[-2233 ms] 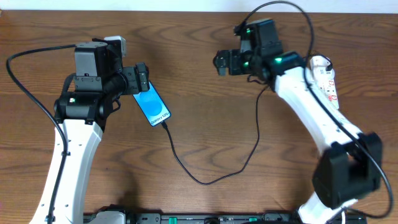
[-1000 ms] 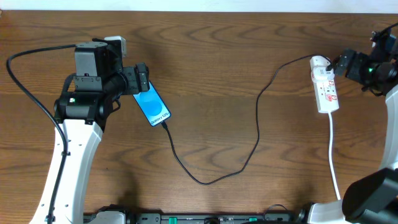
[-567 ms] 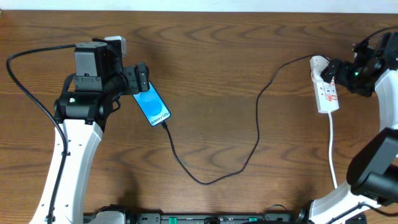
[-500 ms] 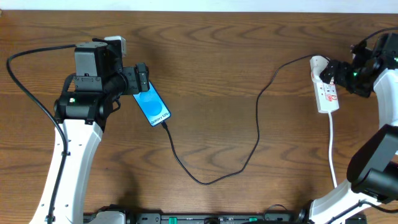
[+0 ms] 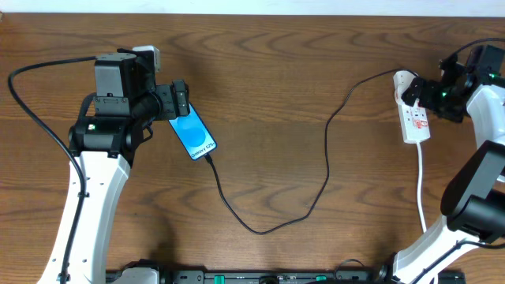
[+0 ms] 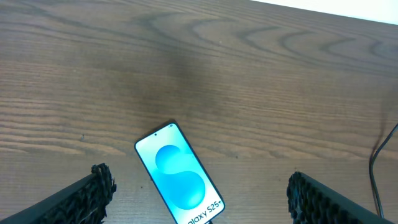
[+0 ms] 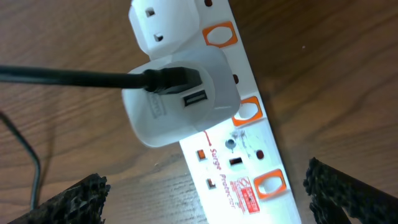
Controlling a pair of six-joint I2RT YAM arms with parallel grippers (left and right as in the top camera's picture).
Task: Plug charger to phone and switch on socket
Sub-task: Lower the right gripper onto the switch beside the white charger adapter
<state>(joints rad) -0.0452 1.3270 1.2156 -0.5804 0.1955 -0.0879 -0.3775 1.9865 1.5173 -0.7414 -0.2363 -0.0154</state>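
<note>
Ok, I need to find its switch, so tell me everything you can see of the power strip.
The power strip is a narrow white plastic bar lying flat on the wooden table at the far right. Orange-red switches line one edge. A white adapter holding the black cable is plugged in; a white cord leaves its near end. The right end effector hangs open over it.

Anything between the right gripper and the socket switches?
Nothing visible. The right gripper, jaws open, hangs over the socket. The adapter holding the charger crowds the middle switch but doesn't cover it.
</note>
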